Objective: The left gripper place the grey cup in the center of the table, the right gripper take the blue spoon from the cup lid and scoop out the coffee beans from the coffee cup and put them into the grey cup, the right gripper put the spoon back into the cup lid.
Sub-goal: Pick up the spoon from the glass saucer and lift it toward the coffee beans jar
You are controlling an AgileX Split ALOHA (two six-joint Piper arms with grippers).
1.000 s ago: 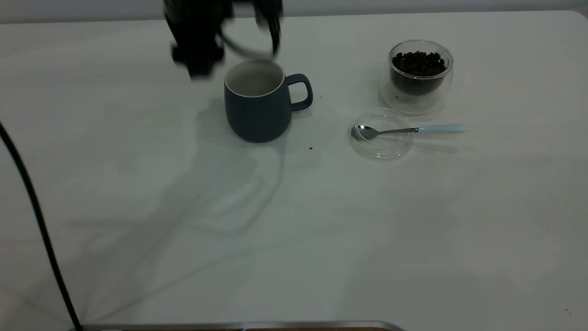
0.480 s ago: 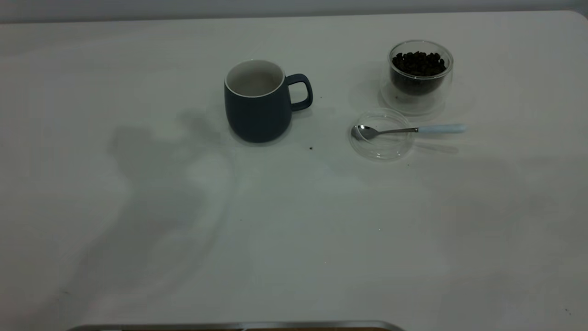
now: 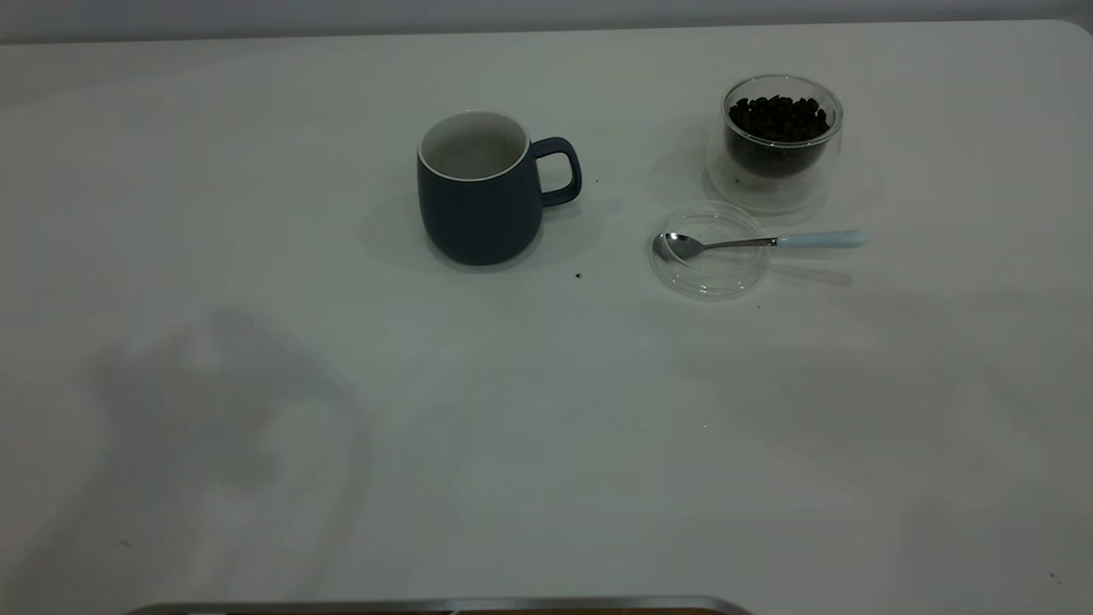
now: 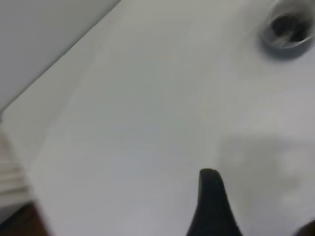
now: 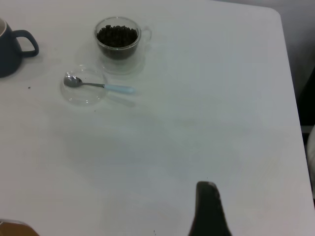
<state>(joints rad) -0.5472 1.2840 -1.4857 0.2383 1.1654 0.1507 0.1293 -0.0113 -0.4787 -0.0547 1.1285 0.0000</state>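
Observation:
The grey cup (image 3: 480, 190), a dark mug with a white inside and its handle to the right, stands upright and empty near the table's middle. The glass coffee cup (image 3: 781, 137) full of beans stands at the back right. The clear cup lid (image 3: 709, 249) lies in front of it, and the blue-handled spoon (image 3: 760, 242) rests in it with its handle sticking out to the right. Neither gripper shows in the exterior view. My left gripper (image 4: 258, 206) is open and empty over bare table. My right gripper (image 5: 256, 211) is open and empty, well away from the spoon (image 5: 98, 85).
A few loose specks, such as one (image 3: 578, 275), lie on the white table (image 3: 546, 444) near the mug. The table's right edge (image 5: 290, 98) runs close to my right gripper. A metal strip (image 3: 444, 606) borders the front edge.
My left arm has pulled away from the mug and left the exterior view. Its shadow has slid toward the front left. The mug, lid, spoon and bean cup have not moved.

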